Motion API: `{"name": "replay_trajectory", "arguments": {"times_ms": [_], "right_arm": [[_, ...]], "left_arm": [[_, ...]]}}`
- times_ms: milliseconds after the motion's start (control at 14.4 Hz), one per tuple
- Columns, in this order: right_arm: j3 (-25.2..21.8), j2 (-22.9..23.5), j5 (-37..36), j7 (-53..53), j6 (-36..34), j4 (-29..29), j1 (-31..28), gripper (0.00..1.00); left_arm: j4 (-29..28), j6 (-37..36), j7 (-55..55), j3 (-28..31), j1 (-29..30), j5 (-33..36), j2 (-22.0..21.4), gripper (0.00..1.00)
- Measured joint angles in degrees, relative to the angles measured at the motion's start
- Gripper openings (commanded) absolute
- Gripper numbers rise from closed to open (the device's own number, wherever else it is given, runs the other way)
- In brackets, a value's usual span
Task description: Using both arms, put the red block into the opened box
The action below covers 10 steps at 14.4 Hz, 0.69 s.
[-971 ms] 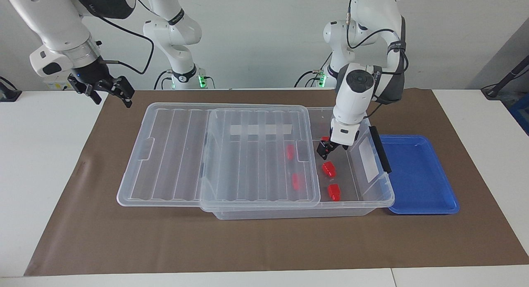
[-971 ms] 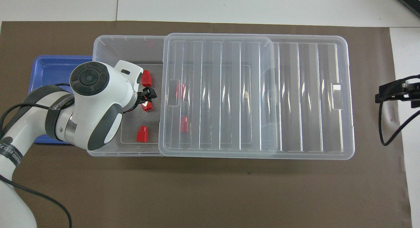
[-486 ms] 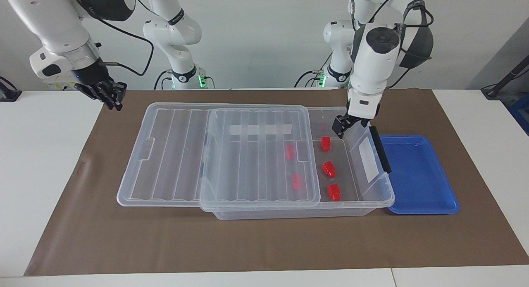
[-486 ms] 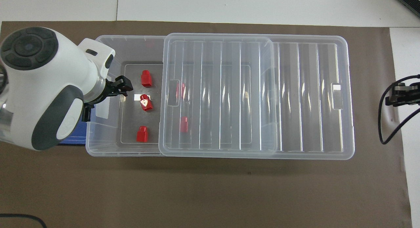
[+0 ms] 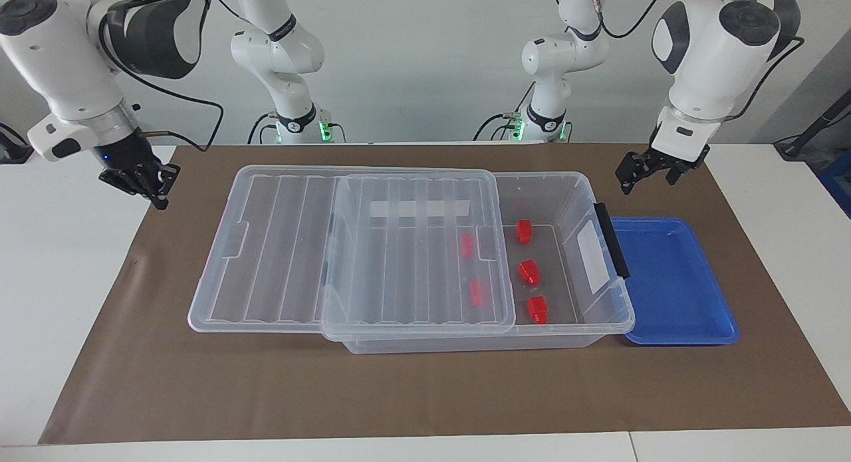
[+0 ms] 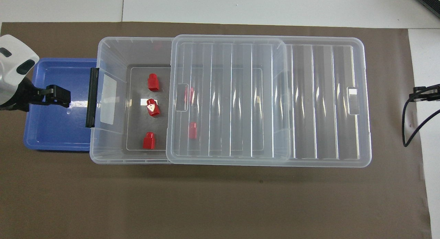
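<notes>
The clear box [image 5: 577, 197] lies across the mat with its ribbed lid [image 5: 286, 249] slid toward the right arm's end, so the handle end stands uncovered. Three red blocks [image 5: 524, 231] [image 5: 529, 272] [image 5: 537, 309] rest on the uncovered floor [image 6: 153, 82] [image 6: 153, 107] [image 6: 149, 140]. Two more show through the lid [image 5: 467, 244] [image 5: 476, 292]. My left gripper [image 5: 646, 177] [image 6: 65, 96] hangs open and empty in the air over the blue tray [image 6: 51, 129], clear of the box. My right gripper [image 5: 158, 193] is shut and empty above the mat's edge at its own end [image 6: 417, 94].
The shallow blue tray [image 5: 671, 282] sits against the box's black handle [image 5: 611, 239] and holds nothing. A brown mat [image 5: 425, 389] covers the table's middle, with white tabletop at both ends. The right arm's black cable [image 6: 407, 129] hangs near the lid's end.
My left gripper has risen out of the box and swung over the blue tray, leaving a red block on the box floor. My right gripper has shut and drawn outward.
</notes>
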Motion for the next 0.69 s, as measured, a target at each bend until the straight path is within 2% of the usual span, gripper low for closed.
{"name": "replay_trajectory", "arguments": {"times_ms": [416, 694], "right_arm": [[0.78, 7.93, 5.11, -2.41, 11.54, -1.15, 0.46, 0.00], [1.24, 9.63, 5.28, -2.41, 13.20, -1.08, 2.16, 0.00]], "left_arm": [[-0.01, -0.22, 4.61, 0.93, 0.75, 0.00, -0.02, 1.00], [0.01, -0.25, 6.48, 1.01, 1.19, 0.00, -0.16, 1.00]]}}
